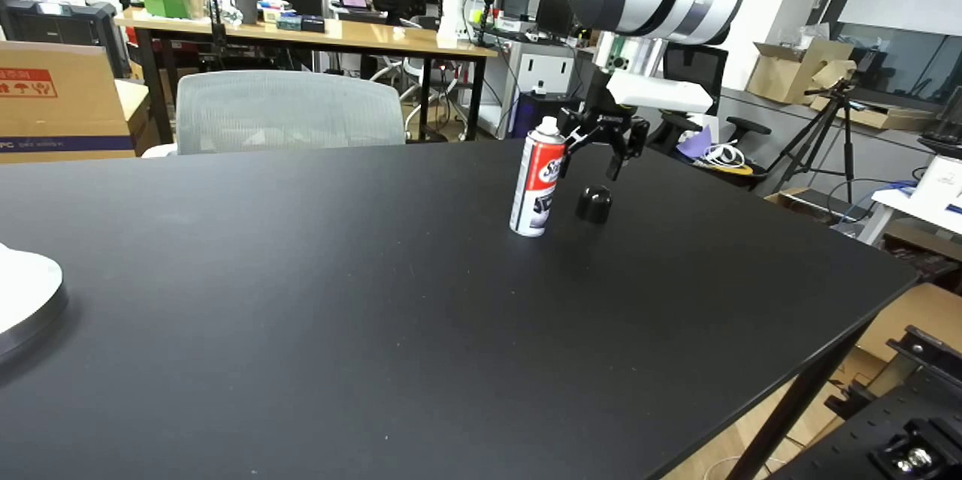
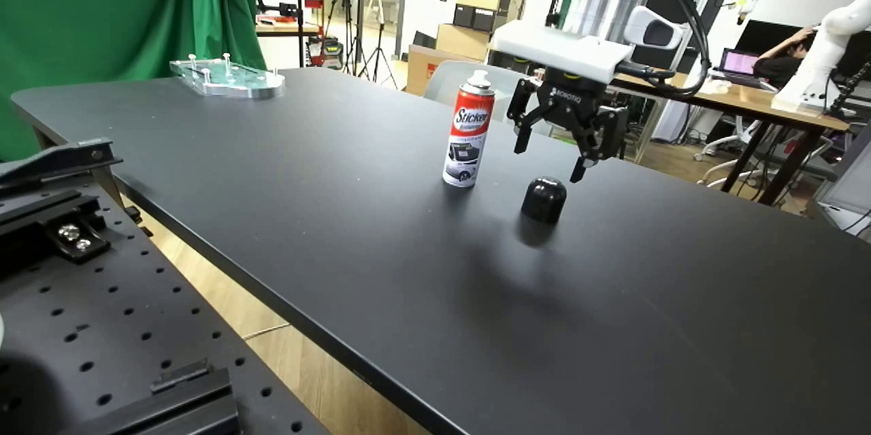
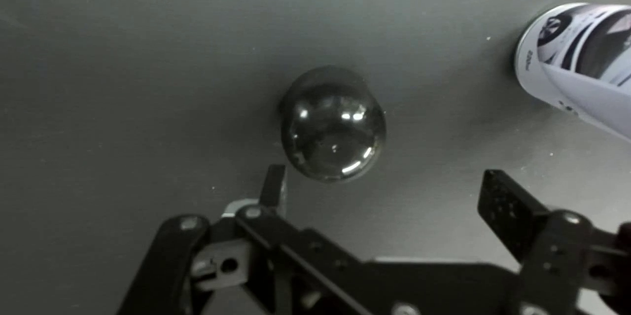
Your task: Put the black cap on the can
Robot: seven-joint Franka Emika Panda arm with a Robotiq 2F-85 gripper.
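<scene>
Black cap (image 2: 544,202) stands on table (image 2: 354,231), right of can (image 2: 466,133) in both exterior views, not touching. Gripper (image 2: 550,159) hangs nearby, fingers (image 3: 272,187) spread, empty. Risk: cap sits off-centre, towards the wrist view's left finger; lowered uncorrected, that fingertip could topple the glossy cap.

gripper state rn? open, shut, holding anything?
Gripper: open, jaws wide apart, holding nothing; the cap and can both stand on the table.
</scene>
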